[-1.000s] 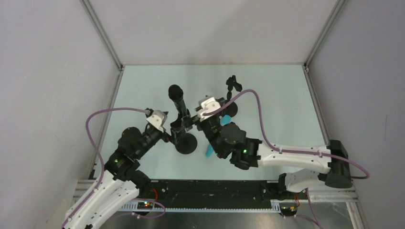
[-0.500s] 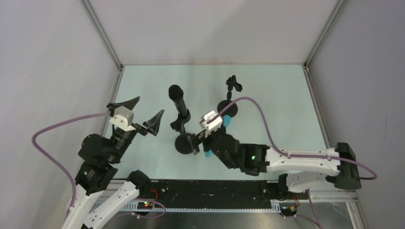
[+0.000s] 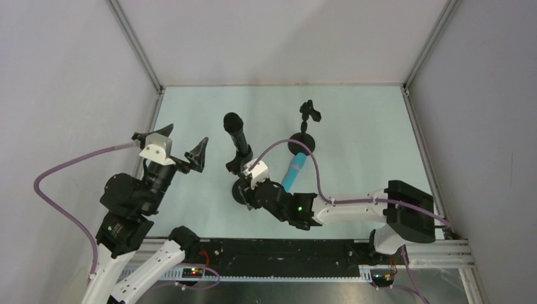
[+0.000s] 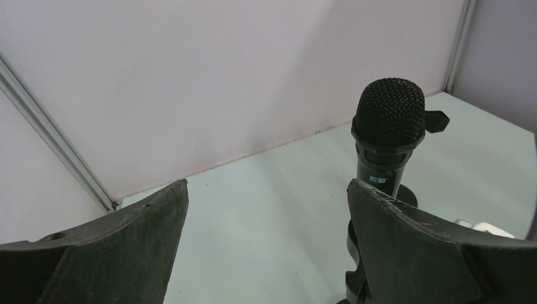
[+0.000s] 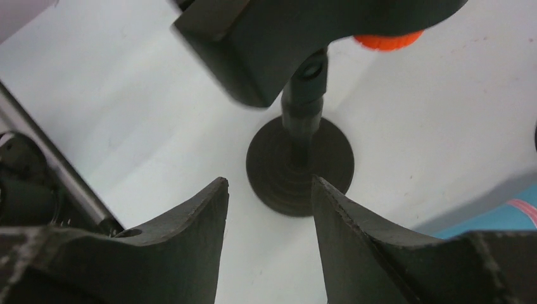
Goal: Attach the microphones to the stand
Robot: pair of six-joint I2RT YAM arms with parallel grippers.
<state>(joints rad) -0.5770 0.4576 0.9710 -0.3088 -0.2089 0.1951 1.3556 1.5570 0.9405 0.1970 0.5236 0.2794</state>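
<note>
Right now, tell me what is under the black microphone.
A stand holds the microphone up, ending in a round base on the table. From above, the right gripper covers most of that base.

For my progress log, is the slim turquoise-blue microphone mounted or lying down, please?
Lying down: the turquoise-blue microphone rests flat on the pale green table.

Top view: fixed, high above the near edge, looking down over the whole table [image 3: 354, 114].
Left wrist view: high, roughly level, facing a wall [image 4: 221, 76], black mic [image 4: 388, 126] near.
Right wrist view: very close, looking down at the stand [image 5: 301, 168] base.
Shared by all three: that mic on its stand.
</note>
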